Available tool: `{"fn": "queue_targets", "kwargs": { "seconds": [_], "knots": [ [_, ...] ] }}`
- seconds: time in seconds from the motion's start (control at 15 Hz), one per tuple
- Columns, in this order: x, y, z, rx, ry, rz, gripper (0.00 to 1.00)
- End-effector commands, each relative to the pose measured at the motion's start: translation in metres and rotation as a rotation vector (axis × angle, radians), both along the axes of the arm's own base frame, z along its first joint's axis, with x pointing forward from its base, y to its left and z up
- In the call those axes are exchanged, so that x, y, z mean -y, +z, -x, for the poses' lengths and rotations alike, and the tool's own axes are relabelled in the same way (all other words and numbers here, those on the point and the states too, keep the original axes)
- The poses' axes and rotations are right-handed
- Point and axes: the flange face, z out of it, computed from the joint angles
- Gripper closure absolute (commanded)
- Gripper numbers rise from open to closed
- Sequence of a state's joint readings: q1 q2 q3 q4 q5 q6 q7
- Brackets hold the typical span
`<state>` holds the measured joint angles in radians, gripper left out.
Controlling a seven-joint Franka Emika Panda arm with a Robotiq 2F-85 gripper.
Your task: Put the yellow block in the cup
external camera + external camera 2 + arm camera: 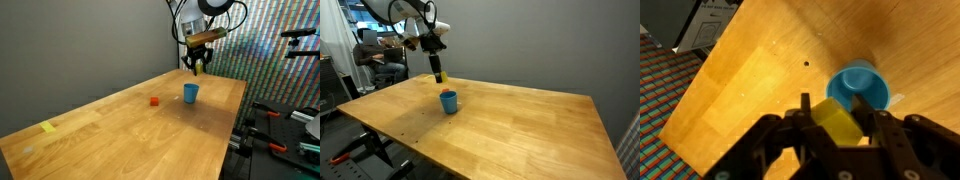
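gripper point(840, 114) clenched on block point(838, 124), 2 fingers on opposite flat faces | block held in the air above cup point(860, 88), slightly off its mouth | handling, judged: light, rigid, smooth-sided, not fragile; mid-face pinch suits it, may slip if grip loosens

Even indoor light, soft shadows; pale glare streaks the worktop point(760, 70) in the wrist view, where the near pincer point(840, 120) blurs.
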<state>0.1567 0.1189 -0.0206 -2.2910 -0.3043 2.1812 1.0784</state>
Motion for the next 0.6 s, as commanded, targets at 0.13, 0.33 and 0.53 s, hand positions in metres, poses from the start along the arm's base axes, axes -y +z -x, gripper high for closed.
{"fn": "queue_targets", "kwargs": {
  "seconds": [0.13,0.33,0.53],
  "knots": [
    [-0.001,-0.006,-0.004,-0.004,0.001,0.011,0.79],
    [-0.005,-0.012,-0.003,-0.003,0.022,-0.006,0.79],
    [-0.009,-0.015,-0.004,0.002,0.041,-0.024,0.79]
  ]
}}
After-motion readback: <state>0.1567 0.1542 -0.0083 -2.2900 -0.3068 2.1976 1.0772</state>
